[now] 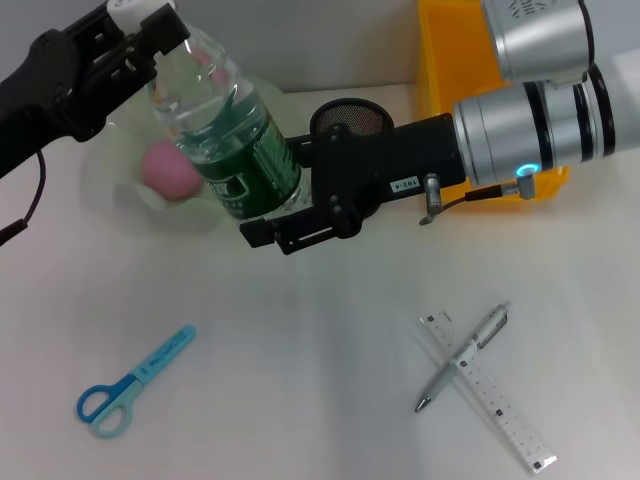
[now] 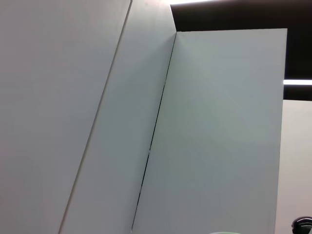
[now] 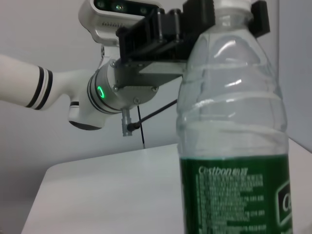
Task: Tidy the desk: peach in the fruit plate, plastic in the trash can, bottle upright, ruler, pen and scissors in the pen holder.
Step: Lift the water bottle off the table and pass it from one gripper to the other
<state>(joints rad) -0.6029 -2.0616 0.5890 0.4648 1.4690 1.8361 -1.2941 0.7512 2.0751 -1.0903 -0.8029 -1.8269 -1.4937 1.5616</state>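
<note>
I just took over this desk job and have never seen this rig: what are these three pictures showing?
It is a two-armed robot. The head camera looks down on the desk; the other two sit on the wrists. Both tools hold one bottle: the left tool clamps its cap, the right tool grips its green label. Behind it a peach lies in the fruit plate. Scissors, pen and ruler are on the desk, a mesh pen holder farther back. The left wrist sees only walls.
</note>
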